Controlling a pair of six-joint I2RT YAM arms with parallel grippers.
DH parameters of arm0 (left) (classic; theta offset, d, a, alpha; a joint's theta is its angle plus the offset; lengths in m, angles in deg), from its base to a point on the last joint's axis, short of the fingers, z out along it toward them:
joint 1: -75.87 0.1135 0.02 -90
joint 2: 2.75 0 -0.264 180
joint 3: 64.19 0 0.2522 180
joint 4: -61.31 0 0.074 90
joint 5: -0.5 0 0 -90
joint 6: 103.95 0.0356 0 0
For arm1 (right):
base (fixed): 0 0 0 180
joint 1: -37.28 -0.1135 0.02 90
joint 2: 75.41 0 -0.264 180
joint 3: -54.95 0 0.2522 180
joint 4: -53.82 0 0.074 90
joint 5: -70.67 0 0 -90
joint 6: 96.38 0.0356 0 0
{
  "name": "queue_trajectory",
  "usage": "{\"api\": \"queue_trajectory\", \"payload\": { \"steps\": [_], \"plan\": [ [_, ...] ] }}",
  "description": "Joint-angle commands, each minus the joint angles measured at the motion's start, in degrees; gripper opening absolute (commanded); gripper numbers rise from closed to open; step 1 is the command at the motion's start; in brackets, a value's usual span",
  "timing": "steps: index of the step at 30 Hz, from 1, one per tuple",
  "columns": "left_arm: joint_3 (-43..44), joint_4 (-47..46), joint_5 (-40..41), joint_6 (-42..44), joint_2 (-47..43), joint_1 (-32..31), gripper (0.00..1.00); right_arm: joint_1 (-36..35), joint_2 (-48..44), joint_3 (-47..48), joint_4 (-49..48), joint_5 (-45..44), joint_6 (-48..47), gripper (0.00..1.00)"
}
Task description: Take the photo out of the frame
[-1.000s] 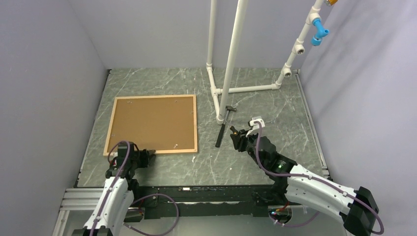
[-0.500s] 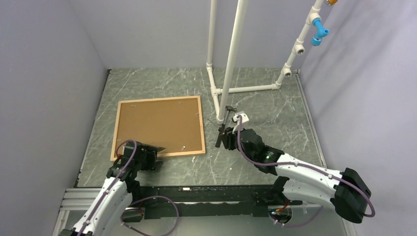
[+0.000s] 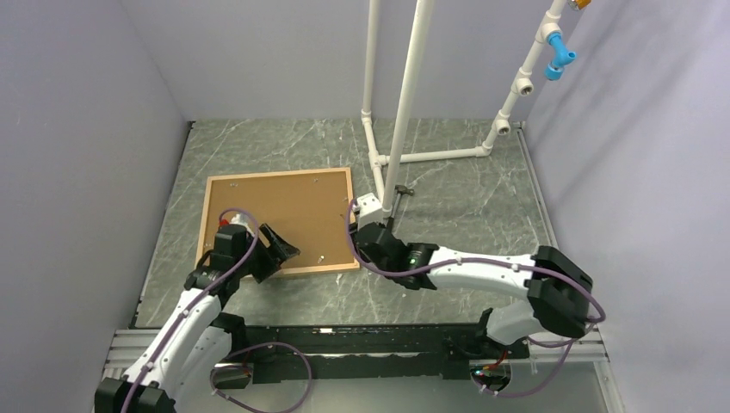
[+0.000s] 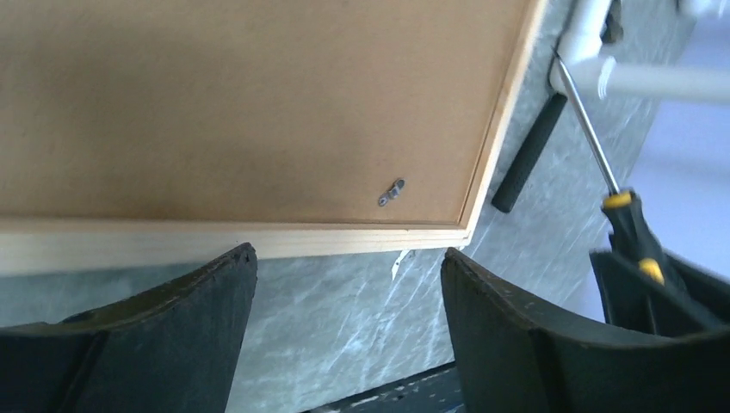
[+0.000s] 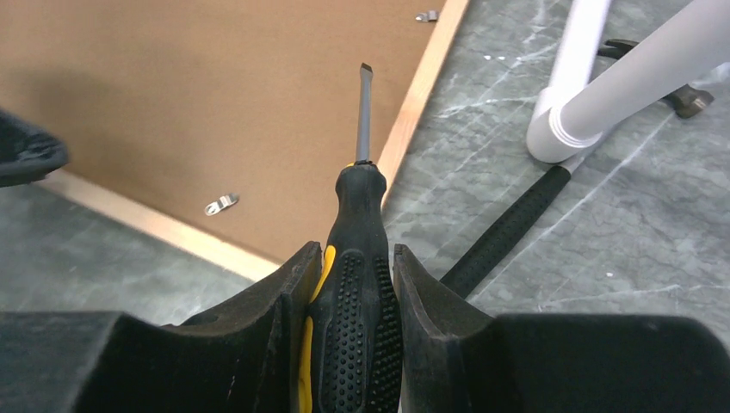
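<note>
Hands first: the right hand (image 5: pixel 357 258) is clamped tight around the black-and-yellow handle of a screwdriver (image 5: pixel 361 198). Its flat blade points out over the brown backing board (image 5: pixel 198 95), just inside the right rail of the frame (image 5: pixel 422 86). The left hand (image 4: pixel 344 258) is spread wide with nothing in it, hovering at the frame's near rail, close to the middle of it.

Out from there, the frame lies back-up and flat on the bench (image 4: pixel 344 335), with the board seated inside the moulding. 2 small metal tabs (image 5: pixel 221 204) show in the right wrist view, 1 by the near rail and 1 by the right rail, both at the board's edge.

The photo is out of sight; by my reading it sits under that board, inside the frame. So: tool in hand, nothing opened. Left to do, as I judge it, is to lever the tabs aside, lift the board and take the photo out.

A hammer (image 5: pixel 508 228) lies unused beside the frame, at the foot of a white pipe stand (image 5: pixel 568 103).
</note>
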Motion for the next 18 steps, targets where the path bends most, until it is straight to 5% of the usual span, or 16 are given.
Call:
{"api": "queue_trajectory", "payload": {
  "steps": [1,9,18],
  "plan": [
    [1.65,-7.9,-6.32,15.62,3.01,-0.32,0.74,0.09,5.26,6.02,5.05,-7.49,4.09,0.0],
    [-2.68,-20.58,-9.29,15.71,8.07,-1.37,0.34,0.09,13.21,13.61,10.61,-10.68,6.49,0.0],
    [-3.23,-25.83,-9.05,15.43,13.06,-3.38,0.18,0.27,18.41,17.78,10.68,-13.77,6.05,0.0]
  ]
}}
